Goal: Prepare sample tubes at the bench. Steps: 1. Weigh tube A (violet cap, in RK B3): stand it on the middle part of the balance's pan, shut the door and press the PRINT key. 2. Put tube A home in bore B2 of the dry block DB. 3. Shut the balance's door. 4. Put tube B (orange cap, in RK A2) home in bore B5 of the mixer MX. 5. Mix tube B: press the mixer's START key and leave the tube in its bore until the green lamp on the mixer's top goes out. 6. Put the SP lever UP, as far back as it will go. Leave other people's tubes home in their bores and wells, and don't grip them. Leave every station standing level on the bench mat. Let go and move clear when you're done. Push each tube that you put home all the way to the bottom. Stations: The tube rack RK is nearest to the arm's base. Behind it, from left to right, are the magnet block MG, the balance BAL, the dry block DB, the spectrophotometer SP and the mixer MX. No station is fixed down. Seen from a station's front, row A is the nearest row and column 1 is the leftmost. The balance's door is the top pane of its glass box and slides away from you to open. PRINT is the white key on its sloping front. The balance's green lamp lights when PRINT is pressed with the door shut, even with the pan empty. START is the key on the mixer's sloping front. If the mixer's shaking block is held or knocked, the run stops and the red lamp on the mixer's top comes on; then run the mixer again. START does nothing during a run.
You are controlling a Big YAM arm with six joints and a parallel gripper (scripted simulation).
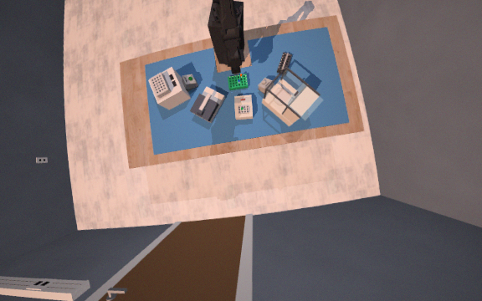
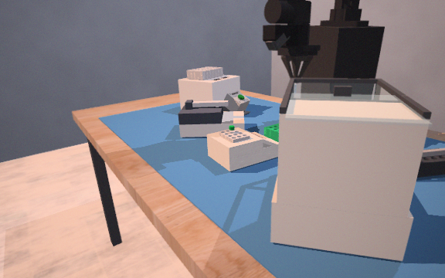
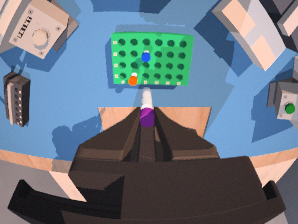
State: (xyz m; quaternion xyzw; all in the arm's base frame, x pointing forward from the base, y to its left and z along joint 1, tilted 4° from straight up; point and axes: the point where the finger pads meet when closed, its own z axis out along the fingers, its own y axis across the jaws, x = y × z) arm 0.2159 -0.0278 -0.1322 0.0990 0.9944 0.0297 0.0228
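My gripper (image 1: 235,71) (image 2: 295,76) (image 3: 147,113) is shut on the violet-capped tube A (image 3: 146,118), whose pale body points down near the front edge of the green rack (image 1: 233,87) (image 3: 187,75). Orange-capped tube B (image 3: 132,80) stands in the rack's front row. The balance (image 1: 292,117) (image 2: 346,166) (image 3: 25,27) has its PRINT key; its door's position is unclear. The dry block (image 1: 243,118) (image 2: 242,156) holds a green-capped tube. The spectrophotometer's lever (image 1: 206,100) (image 2: 208,103) lies flat. The mixer (image 1: 176,98) (image 2: 197,90) has a green START key (image 1: 190,79) (image 2: 241,96) (image 3: 289,108); its lamps look dark.
A blue-capped tube (image 3: 146,57) stands in the middle of the rack. The dark magnet block (image 1: 284,63) (image 2: 439,166) (image 3: 17,100) stands beside the balance. The balance's tall glass box with dark rails rises high. The dry block stands between it and the spectrophotometer (image 1: 199,110) (image 2: 195,130).
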